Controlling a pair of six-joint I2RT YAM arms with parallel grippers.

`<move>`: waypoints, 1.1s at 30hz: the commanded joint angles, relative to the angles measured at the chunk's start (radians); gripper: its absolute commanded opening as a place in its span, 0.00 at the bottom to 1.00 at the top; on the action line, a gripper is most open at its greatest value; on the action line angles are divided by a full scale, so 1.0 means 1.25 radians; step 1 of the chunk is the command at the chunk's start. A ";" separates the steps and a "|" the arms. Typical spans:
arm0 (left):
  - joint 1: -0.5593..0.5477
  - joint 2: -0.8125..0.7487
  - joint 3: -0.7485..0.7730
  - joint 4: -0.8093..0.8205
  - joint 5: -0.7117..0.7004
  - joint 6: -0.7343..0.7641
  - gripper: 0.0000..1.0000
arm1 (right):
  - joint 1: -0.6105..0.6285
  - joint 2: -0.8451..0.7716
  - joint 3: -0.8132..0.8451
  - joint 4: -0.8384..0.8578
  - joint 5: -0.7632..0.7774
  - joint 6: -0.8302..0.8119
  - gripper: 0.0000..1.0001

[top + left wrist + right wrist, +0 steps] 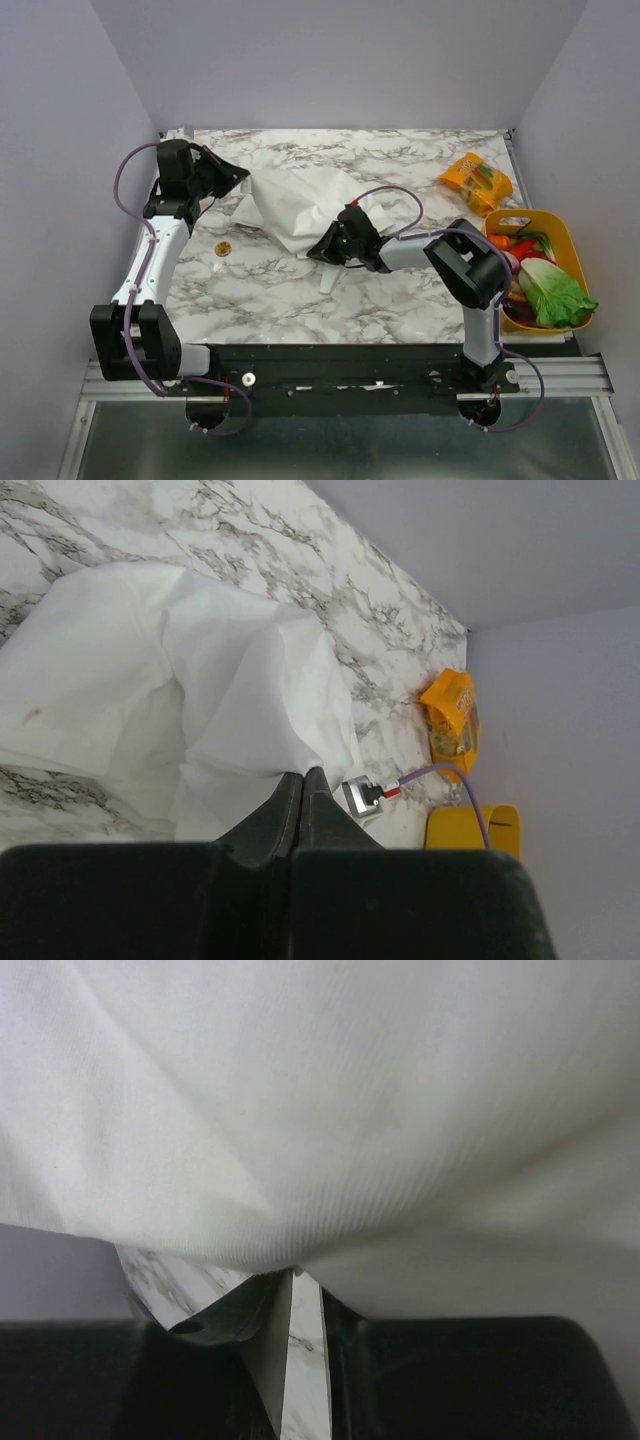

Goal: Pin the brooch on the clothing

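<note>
**A:** How was the left hand (238, 180) set?

**B:** Its fingers (285, 815) were pressed flat together. The tips were nipped on the far-left edge of the T-shirt (295, 205).

**A:** And the right hand (320, 250)?

**B:** All but closed. Only a sliver of gap showed lower down between its fingers (255, 1340), and the tips were closing on a fold of the cloth at the shirt's near-right edge.

**A:** Which way did the shirt lie?

**B:** It was bunched and folded on the marble surface (300, 305). Its long axis ran on a diagonal from the left hand at the far left to the right hand nearer the middle. A narrow strip of cloth trailed toward the near edge, just beside the right hand.

**A:** Where was the brooch (223, 248)?

**B:** It lay on the bare surface, near the shirt's near-left side but apart from it, with neither hand touching it. It was too small to tell which way it pointed.

**A:** Anything further out?

**B:** An orange snack packet (477, 180) lay at the far right. A yellow basket (540, 214) of vegetables (550, 290) sat at the right edge. Both were well apart from the shirt.
</note>
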State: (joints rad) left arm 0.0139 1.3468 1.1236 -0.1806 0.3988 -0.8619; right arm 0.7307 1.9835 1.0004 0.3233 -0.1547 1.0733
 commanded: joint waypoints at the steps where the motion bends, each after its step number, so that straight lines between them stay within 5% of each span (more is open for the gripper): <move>1: 0.007 -0.009 0.028 0.010 0.028 -0.005 0.00 | -0.007 0.078 -0.014 -0.103 0.075 -0.013 0.14; 4: 0.007 -0.013 0.035 -0.003 0.027 0.004 0.00 | -0.010 0.063 -0.021 -0.098 0.075 -0.031 0.00; 12: 0.006 -0.029 0.049 -0.046 0.036 0.044 0.00 | -0.035 -0.228 -0.184 -0.095 0.172 -0.175 0.00; 18: -0.009 -0.075 -0.068 0.025 0.047 -0.005 0.00 | -0.158 -0.434 -0.290 -0.158 0.096 -0.258 0.00; 27: -0.145 -0.052 -0.230 0.093 -0.018 -0.016 0.00 | -0.258 -0.452 -0.314 -0.278 0.036 -0.341 0.00; 32: -0.157 -0.031 -0.246 0.100 -0.032 -0.012 0.00 | -0.279 -0.376 -0.297 -0.265 -0.048 -0.353 0.08; 33: -0.157 -0.032 -0.242 0.095 -0.034 -0.008 0.00 | -0.280 -0.365 -0.298 -0.253 -0.071 -0.353 0.24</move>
State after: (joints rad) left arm -0.1818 1.3056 0.8101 -0.1001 0.3943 -0.8806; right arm 0.3962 1.4761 0.6235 0.0277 -0.1280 0.6685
